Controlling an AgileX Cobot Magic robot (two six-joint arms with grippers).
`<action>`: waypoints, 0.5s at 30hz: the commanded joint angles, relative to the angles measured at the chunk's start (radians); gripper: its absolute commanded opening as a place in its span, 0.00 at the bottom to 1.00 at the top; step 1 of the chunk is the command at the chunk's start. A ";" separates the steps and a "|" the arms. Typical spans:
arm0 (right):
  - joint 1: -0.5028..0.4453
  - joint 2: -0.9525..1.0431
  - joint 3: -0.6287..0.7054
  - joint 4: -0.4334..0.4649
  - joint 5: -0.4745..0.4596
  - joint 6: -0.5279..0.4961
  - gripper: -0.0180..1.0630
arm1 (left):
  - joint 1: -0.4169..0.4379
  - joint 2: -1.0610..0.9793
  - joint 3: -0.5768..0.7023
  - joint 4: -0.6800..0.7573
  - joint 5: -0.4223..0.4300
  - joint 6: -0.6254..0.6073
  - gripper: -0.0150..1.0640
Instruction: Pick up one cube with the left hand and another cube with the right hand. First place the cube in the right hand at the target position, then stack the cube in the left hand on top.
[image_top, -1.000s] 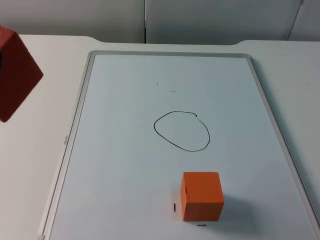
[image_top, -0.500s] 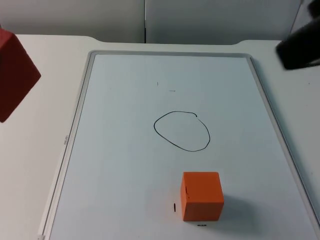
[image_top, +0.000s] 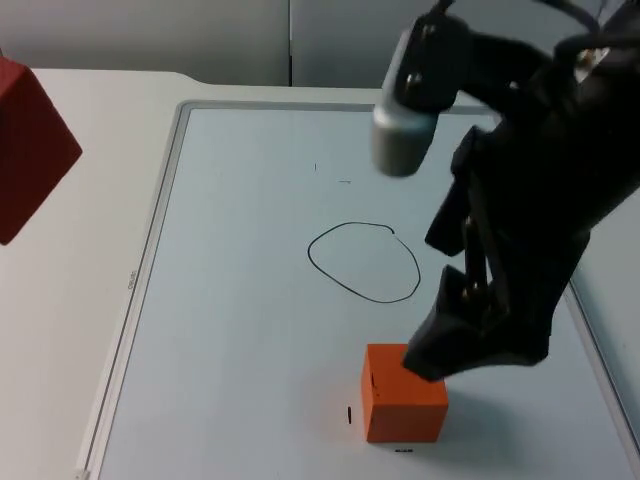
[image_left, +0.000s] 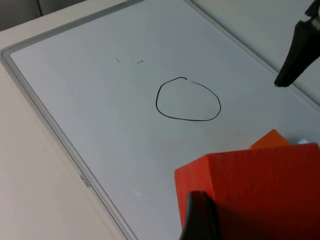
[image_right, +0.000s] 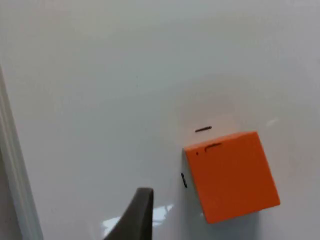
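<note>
I position the right gripper (image_top: 440, 365) above the orange cube (image_top: 404, 392) on the whiteboard (image_top: 240, 330); its fingers are well apart. I should centre it before descending. The left gripper (image_left: 200, 220) pinches the red cube (image_left: 260, 190). The drawn circle (image_top: 364, 262) lies unobstructed.

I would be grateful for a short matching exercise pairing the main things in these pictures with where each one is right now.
Things:
1. red cube
2. orange cube
3. drawn circle
4. right gripper

Places:
A. near the middle of the whiteboard, nothing on it
B. lifted off the table in the left gripper, out beyond the board's frame
C. lying on the board, on the near side of the outline
D. low over the board, right above the orange block

Pairs: 1-B, 2-C, 3-A, 4-D
</note>
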 joint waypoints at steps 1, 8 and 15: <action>0.006 0.031 -0.007 -0.022 -0.009 -0.011 0.88 | -0.006 -0.006 0.004 -0.005 -0.011 -0.007 0.21; 0.006 0.127 -0.007 -0.054 -0.057 -0.019 0.88 | -0.006 -0.006 0.004 -0.005 -0.011 -0.007 0.21; 0.006 0.196 -0.011 -0.048 -0.102 -0.063 0.88 | -0.006 -0.006 0.004 -0.005 -0.011 -0.007 0.21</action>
